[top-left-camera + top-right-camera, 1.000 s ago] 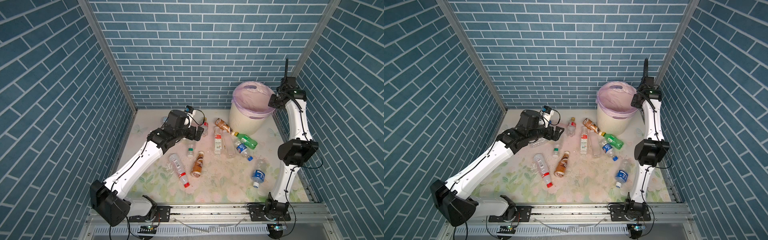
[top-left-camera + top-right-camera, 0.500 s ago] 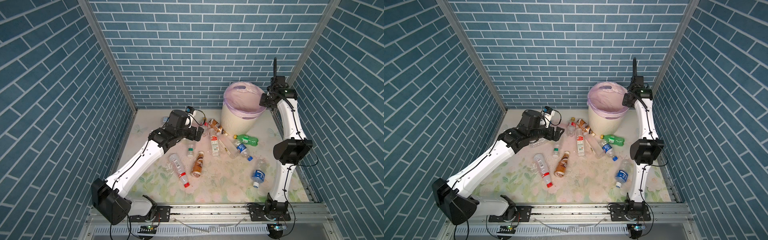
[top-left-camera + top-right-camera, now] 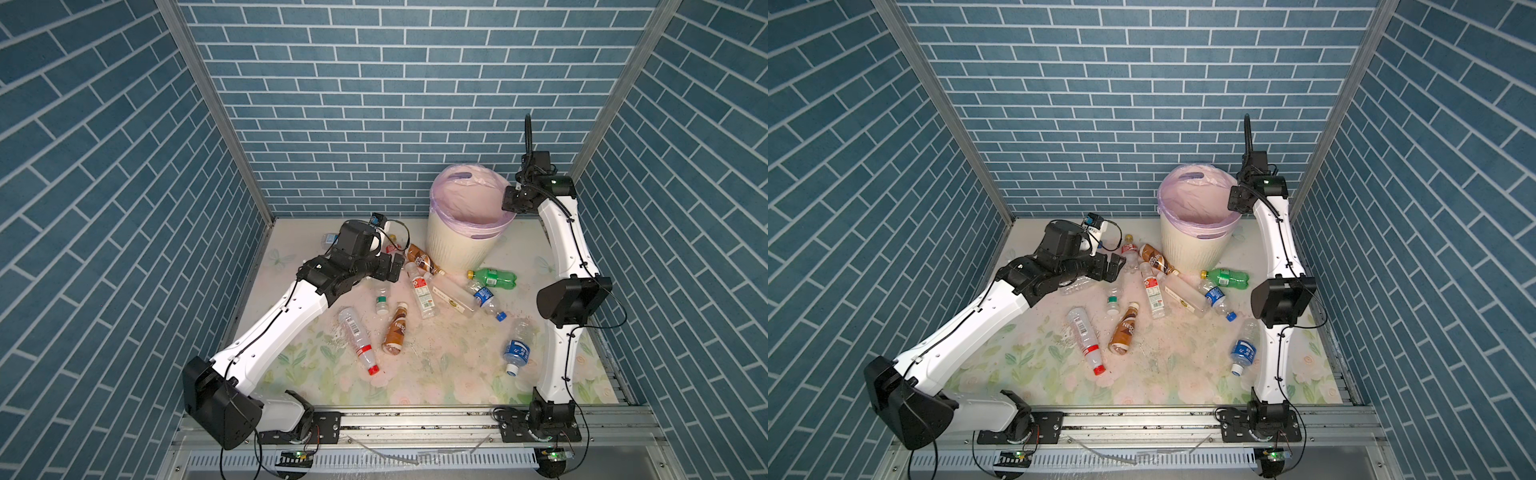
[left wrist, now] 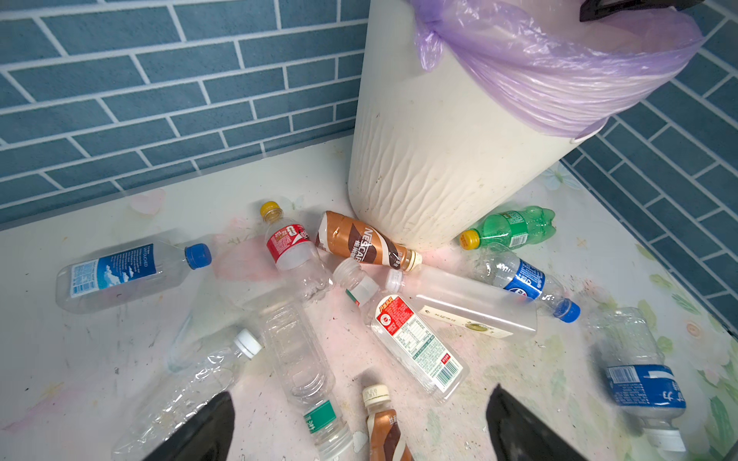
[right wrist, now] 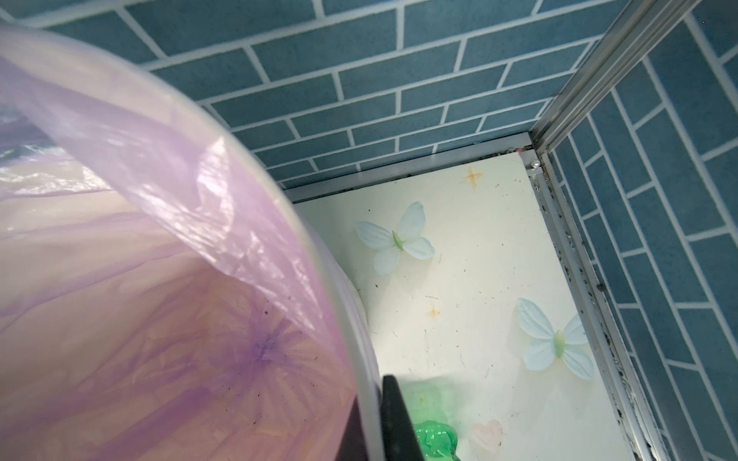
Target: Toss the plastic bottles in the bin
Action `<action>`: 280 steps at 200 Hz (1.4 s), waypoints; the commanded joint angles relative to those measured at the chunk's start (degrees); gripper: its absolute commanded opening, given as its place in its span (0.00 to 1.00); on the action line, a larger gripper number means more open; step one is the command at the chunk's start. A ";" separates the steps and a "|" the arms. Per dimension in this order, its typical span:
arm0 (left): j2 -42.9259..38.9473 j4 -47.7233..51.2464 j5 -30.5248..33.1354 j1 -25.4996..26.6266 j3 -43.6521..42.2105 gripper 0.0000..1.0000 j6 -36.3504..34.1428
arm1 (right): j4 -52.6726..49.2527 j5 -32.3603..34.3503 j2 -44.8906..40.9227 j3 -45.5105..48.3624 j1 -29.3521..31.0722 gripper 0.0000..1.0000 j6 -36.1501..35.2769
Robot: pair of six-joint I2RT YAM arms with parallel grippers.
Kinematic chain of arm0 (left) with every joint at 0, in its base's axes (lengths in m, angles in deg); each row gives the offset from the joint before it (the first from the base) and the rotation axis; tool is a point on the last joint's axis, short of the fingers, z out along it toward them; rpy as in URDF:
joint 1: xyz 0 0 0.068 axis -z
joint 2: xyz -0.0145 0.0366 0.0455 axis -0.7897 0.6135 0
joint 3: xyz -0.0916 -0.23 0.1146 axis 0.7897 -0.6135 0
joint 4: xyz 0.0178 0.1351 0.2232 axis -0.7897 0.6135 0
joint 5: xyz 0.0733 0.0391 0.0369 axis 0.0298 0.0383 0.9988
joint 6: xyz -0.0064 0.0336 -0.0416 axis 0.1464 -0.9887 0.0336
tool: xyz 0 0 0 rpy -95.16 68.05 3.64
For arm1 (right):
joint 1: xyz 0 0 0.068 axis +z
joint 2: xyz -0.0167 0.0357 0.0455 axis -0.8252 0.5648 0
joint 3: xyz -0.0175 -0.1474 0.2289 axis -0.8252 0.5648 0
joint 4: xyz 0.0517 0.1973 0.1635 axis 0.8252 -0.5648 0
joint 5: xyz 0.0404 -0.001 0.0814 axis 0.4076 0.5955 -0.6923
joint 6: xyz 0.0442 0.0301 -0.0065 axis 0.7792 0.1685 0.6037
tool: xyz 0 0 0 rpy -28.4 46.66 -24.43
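The bin (image 3: 457, 245) sits further left than a second ago, dragged toward the heap, and the bottles at its foot have been nudged along with it. The right gripper (image 3: 512, 203) is doing the hauling. It is clamped tight on the rim, one finger inside the lilac liner (image 5: 167, 303) and one outside, and the bin leans over on its base. Nothing is inside yet; the right wrist view shows bare liner.

All the plastic bottles (image 3: 420, 292) lie scattered on the bench (image 3: 436, 386). The brown bottle (image 4: 361, 244) is pressed right against the bin's wall, with the green bottle (image 4: 511, 225) off to the right of the bin's foot. The left gripper (image 3: 1116, 266) hovers over the heap, jaws wide apart, holding nothing.

To do this well, I'd keep the pull low and slow, because a rim grip on a leaning bin could tip it or peel the liner off. Stop before the base climbs onto the brown bottle, set the bin flat, then let go. The left should pick one bottle lying clear, such as the clear bottle with the green label (image 4: 299, 359), and close across its body, not its cap.
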State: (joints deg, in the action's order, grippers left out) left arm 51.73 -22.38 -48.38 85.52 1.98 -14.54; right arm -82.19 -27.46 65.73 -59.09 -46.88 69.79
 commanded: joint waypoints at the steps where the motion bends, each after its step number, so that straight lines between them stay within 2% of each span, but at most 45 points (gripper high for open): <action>1: -1.17 0.28 1.63 0.39 1.19 0.99 -1.03 | -4.12 -0.79 3.93 -1.50 2.05 0.00 -1.19; 54: -3.16 -1.18 4.49 0.14 -0.77 0.99 0.76 | -5.20 0.61 5.03 -3.11 2.80 0.00 -2.69; 75: -2.94 -0.62 3.35 -0.40 -0.53 0.99 1.84 | -5.33 0.44 5.17 -3.63 2.87 0.00 -3.00; 128: 0.02 3.66 1.46 -1.55 2.84 0.99 4.56 | -5.18 -0.29 4.88 -4.89 2.87 0.20 -3.22; 168: -0.89 2.59 3.02 -1.55 1.78 0.99 4.16 | -4.08 -0.51 4.18 -5.14 2.87 0.34 -3.31; 206: -2.20 1.19 4.73 -1.64 0.15 0.99 3.76 | -3.28 0.25 4.11 -7.21 2.83 0.51 -3.91; 241: -2.69 2.07 5.85 -1.64 0.50 0.99 3.39 | -3.15 1.39 3.04 -8.30 2.91 0.71 -4.36; 280: -4.02 1.71 6.29 -1.64 -0.55 0.99 4.56 | -2.00 1.74 1.17 -8.30 2.73 0.86 -4.63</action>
State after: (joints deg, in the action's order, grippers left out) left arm 49.81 -20.26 -43.20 84.28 2.71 -10.60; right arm -83.93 -26.85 68.77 -64.58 -44.15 66.22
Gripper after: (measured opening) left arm 0.994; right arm 0.815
